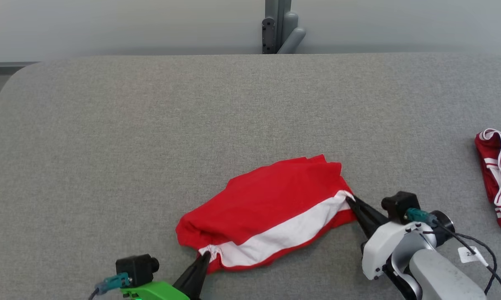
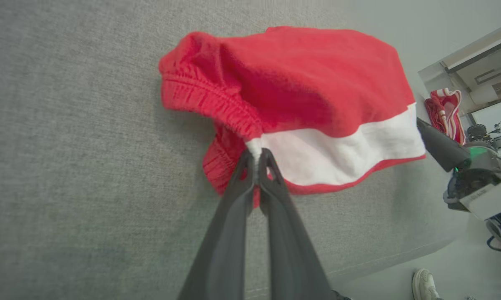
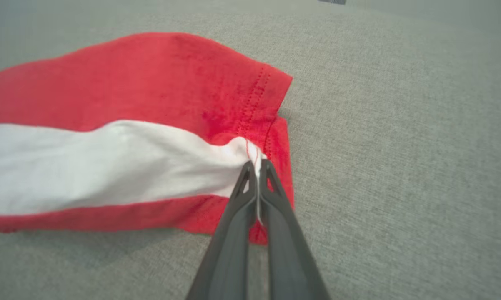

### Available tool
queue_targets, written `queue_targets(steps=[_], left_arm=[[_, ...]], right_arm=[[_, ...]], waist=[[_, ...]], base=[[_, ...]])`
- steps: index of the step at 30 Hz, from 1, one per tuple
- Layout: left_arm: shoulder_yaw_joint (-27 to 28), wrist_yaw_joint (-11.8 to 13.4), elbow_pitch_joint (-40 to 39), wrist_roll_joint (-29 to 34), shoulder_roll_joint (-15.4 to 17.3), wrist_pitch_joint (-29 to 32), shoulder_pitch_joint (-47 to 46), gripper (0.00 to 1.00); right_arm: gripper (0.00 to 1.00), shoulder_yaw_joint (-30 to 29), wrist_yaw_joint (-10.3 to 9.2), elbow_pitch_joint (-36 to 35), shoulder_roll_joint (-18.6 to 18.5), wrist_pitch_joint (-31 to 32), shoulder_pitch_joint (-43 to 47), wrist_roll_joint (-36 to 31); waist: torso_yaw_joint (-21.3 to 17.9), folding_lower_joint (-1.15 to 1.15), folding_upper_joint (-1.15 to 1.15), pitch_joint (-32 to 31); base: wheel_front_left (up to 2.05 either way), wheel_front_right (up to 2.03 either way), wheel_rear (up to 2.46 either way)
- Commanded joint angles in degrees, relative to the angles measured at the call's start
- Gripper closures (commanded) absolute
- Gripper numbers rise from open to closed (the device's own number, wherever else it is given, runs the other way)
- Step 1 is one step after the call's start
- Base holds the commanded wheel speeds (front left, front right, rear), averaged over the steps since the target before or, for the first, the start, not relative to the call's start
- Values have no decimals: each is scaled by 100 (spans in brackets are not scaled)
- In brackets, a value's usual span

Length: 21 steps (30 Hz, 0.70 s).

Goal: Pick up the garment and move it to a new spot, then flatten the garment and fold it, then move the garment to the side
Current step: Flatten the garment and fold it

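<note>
Now both hands grip the garment (image 1: pixel 271 204), red shorts with a broad white stripe. It lies rumpled on the grey tabletop (image 1: pixel 150 125), toward the robot's side and a little right of centre. The left hand (image 1: pixel 207 255) pinches the stripe's end at the gathered waistband. Its fingers (image 2: pixel 229 225) are pressed together with a sliver of white cloth between the tips. The right hand (image 1: pixel 351 200) pinches the stripe's other end at the stitched hem, its fingers (image 3: pixel 286 250) likewise closed tight on the fabric. Between the two grips the cloth lies in soft folds, the red panel humped behind the stripe. Well apart, at the tabletop's far right, a second garment (image 1: pixel 498 175), red with thin white trim, lies bunched. A grey post (image 1: pixel 279 27) stands behind the tabletop. The left wrist view catches a shoe (image 2: pixel 424 285) on the floor.
</note>
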Motion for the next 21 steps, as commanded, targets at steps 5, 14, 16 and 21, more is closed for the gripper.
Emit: queue_targets(steps=[5,14,16,21], left_arm=[[-59,-115,-1399,-425,472,542,-396,100],[498,-54,-3099,-1469,1248,1962,-2199,100],[603,32,-3169,-1681,1348,2294,-2837,100],[673,194,-2657,-1742,1567,2988,-4507,100]], right_arm=[[100,-533,-2,-1025,-281,46,43,604],[100,-1492,-2,-3285,-915,1093,-573,1533],[100,-1765,-2,-3629,-1022,1369,-857,1696],[100,-2178,-2,-3846,-1191,2022,-1855,1628]], waist=[[-109,0,0,58],[-440,0,0,744],[-513,0,0,1003],[-685,0,0,1751]], base=[[0,0,0],[0,0,0],[0,0,0],[0,0,0]])
